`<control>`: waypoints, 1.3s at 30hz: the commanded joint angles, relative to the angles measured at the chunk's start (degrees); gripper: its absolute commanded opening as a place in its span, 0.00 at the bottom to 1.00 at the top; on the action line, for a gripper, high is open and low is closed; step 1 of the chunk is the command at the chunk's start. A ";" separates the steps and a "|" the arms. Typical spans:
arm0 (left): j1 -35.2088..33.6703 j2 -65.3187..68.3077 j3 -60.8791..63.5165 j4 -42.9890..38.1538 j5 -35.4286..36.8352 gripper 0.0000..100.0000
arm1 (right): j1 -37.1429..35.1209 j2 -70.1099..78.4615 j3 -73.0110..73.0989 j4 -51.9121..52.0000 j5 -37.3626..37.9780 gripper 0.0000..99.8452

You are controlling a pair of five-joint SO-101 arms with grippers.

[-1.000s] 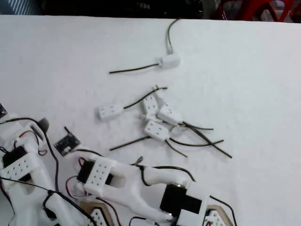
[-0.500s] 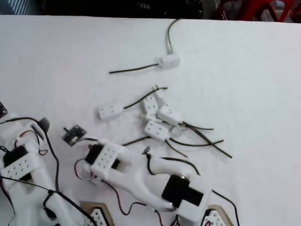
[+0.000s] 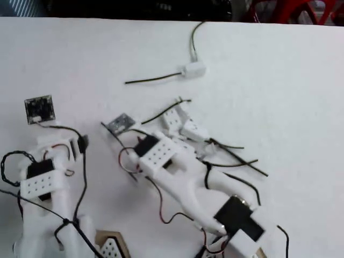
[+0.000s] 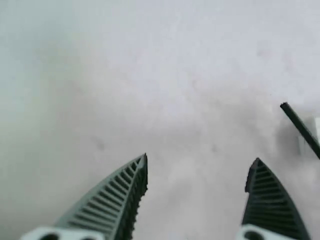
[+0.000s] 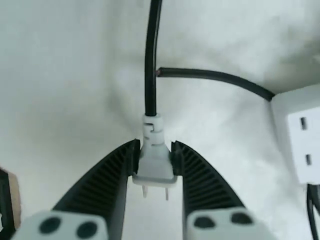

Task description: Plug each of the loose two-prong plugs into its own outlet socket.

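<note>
Both arms have advanced from the near edge toward the middle of the white table (image 3: pixel 279 64). Right gripper (image 5: pixel 154 147): clamped on a small white two-prong plug (image 5: pixel 154 167) on a black cord (image 5: pixel 152 60), just beside a white plastic socket block (image 5: pixel 299 135). Left gripper (image 4: pixel 201 161): spread wide, empty. Risk: the prongs face the wrist, so any push at a socket may twist the plug loose.
</note>
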 commanded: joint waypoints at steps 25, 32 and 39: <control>1.36 -1.54 0.00 -0.97 -0.70 0.31 | -3.65 -2.86 1.85 -1.19 3.34 0.12; 1.27 -1.54 0.09 -0.97 -0.70 0.31 | -0.75 3.82 0.88 -5.23 3.43 0.12; 1.27 -1.54 0.09 -0.97 -0.70 0.31 | 1.89 4.35 0.26 -5.14 8.70 0.12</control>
